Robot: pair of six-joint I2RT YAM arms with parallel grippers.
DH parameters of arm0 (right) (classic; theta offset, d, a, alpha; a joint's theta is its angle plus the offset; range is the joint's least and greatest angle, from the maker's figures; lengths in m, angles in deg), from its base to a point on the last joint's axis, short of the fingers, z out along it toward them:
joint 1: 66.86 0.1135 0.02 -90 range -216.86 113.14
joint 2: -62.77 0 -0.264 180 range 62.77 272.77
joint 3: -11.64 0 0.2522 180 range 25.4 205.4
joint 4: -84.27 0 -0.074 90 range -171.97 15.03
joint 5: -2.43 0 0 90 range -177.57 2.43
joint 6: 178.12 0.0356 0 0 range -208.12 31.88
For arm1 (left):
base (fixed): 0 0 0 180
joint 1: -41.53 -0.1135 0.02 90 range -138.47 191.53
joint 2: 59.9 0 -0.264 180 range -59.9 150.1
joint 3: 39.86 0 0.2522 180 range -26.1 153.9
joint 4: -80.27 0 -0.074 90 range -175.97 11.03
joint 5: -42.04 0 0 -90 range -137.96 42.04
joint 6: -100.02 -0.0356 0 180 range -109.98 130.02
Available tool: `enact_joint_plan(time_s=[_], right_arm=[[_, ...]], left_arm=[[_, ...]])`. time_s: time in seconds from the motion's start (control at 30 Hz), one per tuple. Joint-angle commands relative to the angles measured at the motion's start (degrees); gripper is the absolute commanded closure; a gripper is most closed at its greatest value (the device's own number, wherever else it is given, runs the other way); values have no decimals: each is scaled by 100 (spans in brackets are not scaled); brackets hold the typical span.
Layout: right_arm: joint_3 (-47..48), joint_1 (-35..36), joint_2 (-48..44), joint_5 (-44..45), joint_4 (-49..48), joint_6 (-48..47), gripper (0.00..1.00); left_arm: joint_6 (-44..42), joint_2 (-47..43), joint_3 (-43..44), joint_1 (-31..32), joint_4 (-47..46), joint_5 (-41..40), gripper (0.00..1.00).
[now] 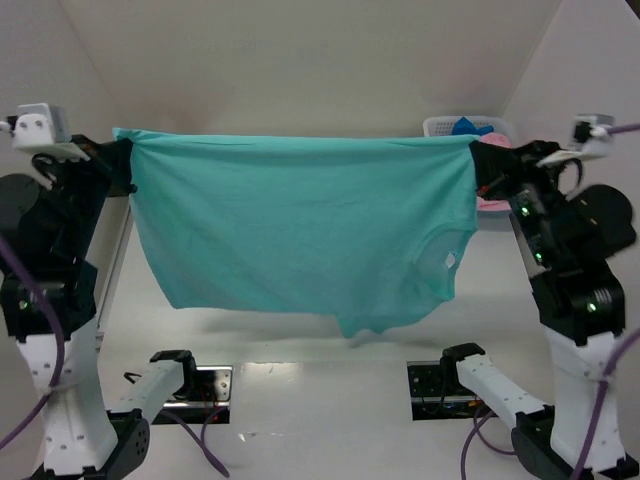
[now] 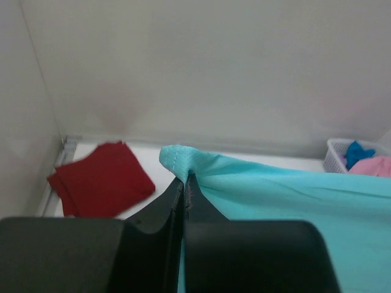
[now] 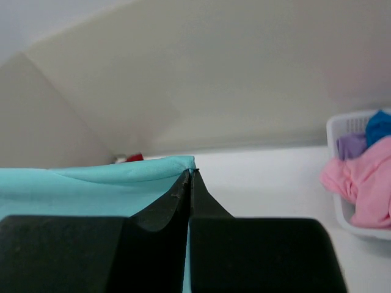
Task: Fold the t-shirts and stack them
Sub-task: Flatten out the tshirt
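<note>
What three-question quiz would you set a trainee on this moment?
1. True or false: the teal t-shirt lies flat on the table.
2. Where is the dark red t-shirt? A) in the basket B) on the table by the left wall C) in the right gripper
3. Which colours show in the basket?
Key: 1. False: it hangs stretched between the left gripper and right gripper, both shut on its top edge. 2. B. 3. Pink, blue, purple.
</note>
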Motion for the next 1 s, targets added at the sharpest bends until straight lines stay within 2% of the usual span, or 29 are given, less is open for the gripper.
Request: enact_joint_plan(time_s=[0.0, 0.07, 0.2, 0.3, 0.37, 0.5, 0.7, 0.9, 0.97], right_arm=[[-758, -63, 730, 245, -489, -26, 100], [-1143, -63, 932, 245, -770, -26, 100], [-2049, -63, 1564, 139, -1560, -26, 100], [-2279, -63, 1863, 16, -1895, 106, 100], [-2410, -63, 2310, -45, -2377, 168, 100], [-2140, -63, 3032, -98, -2792, 220, 100], [-1323, -63, 3981, -98, -3047, 115, 100], [-724, -63, 4106, -98, -3100, -8, 100], [-268, -63, 3958, -45, -2899, -78, 100]], left_arm=[[246, 508, -827, -6, -516, -115, 100], [247, 674, -1163, -6, -710, -62, 100], [299, 1148, -2419, -6, -1395, 201, 100], [230, 1395, -2571, -6, -1581, 201, 100], [177, 1868, -2737, -6, -1817, 263, 100], [229, 2528, -2790, -6, -2169, 263, 100], [281, 3600, -2045, -6, -2451, 263, 100], [282, 3857, -1236, -6, -2574, 377, 100], [212, 3770, -649, -6, -2417, 447, 100]])
